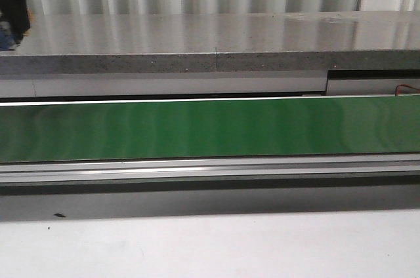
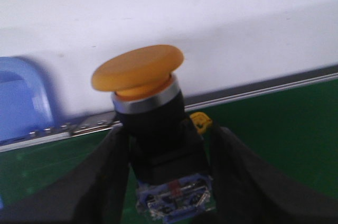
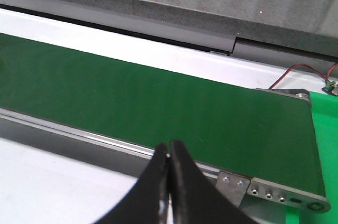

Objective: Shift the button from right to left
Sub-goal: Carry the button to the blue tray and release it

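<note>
The button is gripped by its black collar in the left end effector, seen at the centre of the left wrist view above the green belt, so the carry toward the left side is judged to be in hand. The right end effector, at the bottom centre of its view, is clenched on nothing. Next, a lowering onto a bare stretch of surface and a release are called for, with the yellow cap kept upright.
</note>
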Robot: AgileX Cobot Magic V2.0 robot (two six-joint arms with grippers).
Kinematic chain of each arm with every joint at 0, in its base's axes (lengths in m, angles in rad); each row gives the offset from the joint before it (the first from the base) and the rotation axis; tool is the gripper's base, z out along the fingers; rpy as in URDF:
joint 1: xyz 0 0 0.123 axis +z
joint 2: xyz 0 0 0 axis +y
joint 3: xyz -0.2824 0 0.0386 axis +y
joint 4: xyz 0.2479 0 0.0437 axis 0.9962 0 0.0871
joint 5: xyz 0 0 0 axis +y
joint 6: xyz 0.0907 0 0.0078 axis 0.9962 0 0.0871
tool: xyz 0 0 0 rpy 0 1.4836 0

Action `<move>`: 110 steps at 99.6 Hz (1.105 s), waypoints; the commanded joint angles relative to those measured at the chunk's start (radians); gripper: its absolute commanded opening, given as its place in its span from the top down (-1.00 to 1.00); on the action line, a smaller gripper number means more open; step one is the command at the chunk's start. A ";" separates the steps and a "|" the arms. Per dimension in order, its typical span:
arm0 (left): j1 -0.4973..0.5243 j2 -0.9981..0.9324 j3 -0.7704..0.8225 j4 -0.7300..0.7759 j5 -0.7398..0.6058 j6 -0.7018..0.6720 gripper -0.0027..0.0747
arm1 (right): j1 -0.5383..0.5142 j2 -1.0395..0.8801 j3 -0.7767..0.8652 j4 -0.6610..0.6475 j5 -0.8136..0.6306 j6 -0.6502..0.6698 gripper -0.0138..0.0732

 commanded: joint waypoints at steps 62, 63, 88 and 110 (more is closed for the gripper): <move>0.374 -0.060 0.193 0.114 0.023 0.228 0.71 | 0.000 0.008 -0.023 0.006 -0.080 -0.008 0.84; 0.377 -0.060 0.197 0.114 0.023 0.232 0.71 | 0.000 0.008 -0.023 0.006 -0.080 -0.008 0.84; 0.458 -0.052 0.283 0.121 -0.048 0.344 0.71 | 0.000 0.008 -0.023 0.006 -0.080 -0.008 0.84; 0.473 -0.052 0.357 0.144 -0.179 0.422 0.71 | 0.000 0.008 -0.023 0.006 -0.080 -0.008 0.84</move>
